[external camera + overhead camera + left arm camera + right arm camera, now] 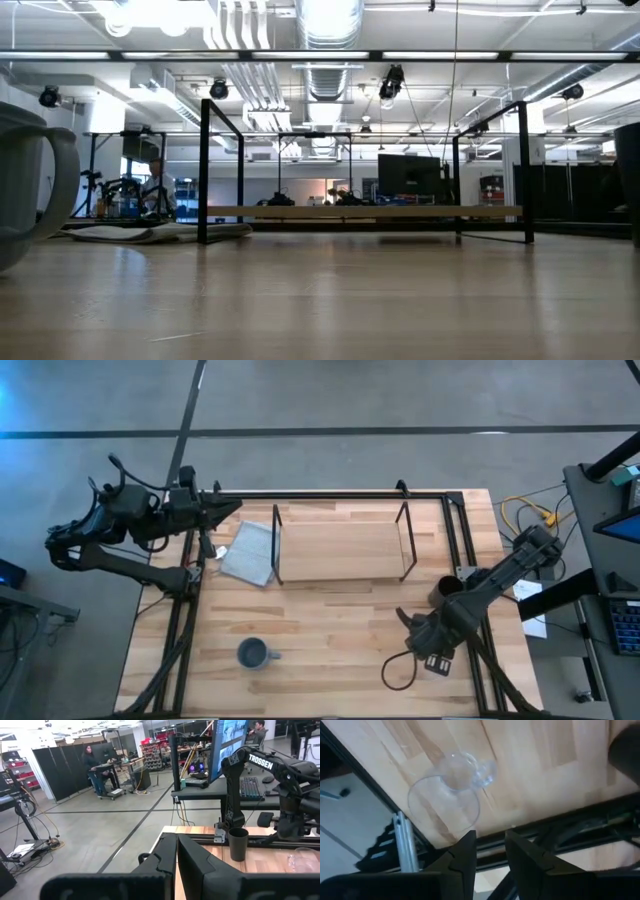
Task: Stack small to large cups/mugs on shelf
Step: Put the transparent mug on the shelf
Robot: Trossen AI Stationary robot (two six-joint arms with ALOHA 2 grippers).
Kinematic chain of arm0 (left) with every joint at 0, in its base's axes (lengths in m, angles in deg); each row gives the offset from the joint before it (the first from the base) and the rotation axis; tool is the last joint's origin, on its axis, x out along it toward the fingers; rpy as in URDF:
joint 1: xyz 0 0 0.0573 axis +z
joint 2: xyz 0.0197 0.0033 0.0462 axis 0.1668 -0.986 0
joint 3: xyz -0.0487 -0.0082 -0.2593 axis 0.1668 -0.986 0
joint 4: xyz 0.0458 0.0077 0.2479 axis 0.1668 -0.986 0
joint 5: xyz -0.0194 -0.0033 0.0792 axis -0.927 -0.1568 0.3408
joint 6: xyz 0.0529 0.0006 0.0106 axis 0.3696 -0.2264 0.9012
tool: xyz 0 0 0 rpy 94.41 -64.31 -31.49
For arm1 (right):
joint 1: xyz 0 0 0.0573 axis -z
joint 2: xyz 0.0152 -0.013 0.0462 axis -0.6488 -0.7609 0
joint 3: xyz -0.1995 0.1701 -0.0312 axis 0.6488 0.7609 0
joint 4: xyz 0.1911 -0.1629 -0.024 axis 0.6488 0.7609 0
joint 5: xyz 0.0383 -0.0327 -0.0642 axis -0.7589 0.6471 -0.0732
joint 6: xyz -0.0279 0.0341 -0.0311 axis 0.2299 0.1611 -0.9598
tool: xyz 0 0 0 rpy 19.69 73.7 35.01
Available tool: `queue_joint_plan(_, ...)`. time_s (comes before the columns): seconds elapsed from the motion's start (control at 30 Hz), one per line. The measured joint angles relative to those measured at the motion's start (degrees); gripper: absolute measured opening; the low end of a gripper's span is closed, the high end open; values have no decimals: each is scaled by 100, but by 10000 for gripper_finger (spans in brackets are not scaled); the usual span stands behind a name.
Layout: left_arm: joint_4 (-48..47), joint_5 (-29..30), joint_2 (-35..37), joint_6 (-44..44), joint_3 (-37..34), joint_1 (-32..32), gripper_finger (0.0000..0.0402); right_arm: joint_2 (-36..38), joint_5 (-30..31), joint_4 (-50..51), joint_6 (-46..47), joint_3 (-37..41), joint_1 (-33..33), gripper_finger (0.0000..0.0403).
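The shelf [340, 548] stands at the table's far middle, its board bare. The blue-grey mug [253, 653] stands upright near the near edge; it also shows in the low view [30, 180]. The dark cup [445, 592] stands at the right, beside my right arm. The clear cup [451, 790] stands on the table close to a table edge, just beyond my right gripper's [490, 845] open fingers, which touch nothing. It also shows in the left wrist view [300, 860]. My left gripper [232, 510] is shut and empty above the table's far left corner.
A grey folded cloth [248, 552] lies left of the shelf. A black frame rail [330, 494] runs along the table's far edge. A dark cable loop [395, 672] lies near my right gripper. People stand in the room beyond the table.
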Motion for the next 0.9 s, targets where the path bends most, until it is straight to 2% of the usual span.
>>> queue_joint_plan(0.23,9,14,-8,0,0,0,1,150,7,-265,543,9,-418,97)
queue_joint_plan(0.37,15,16,-40,0,0,0,1,39,22,-444,579,39,-683,96)
queue_joint_plan(0.47,15,16,-84,0,0,0,1,-61,51,-487,938,113,-784,96)
queue_joint_plan(0.7,13,16,-184,0,-2,0,1,-130,1011,-500,2257,262,-808,96)
queue_joint_plan(0.9,28,16,-243,-2,-2,0,1,-130,1004,-568,2589,388,-829,96)
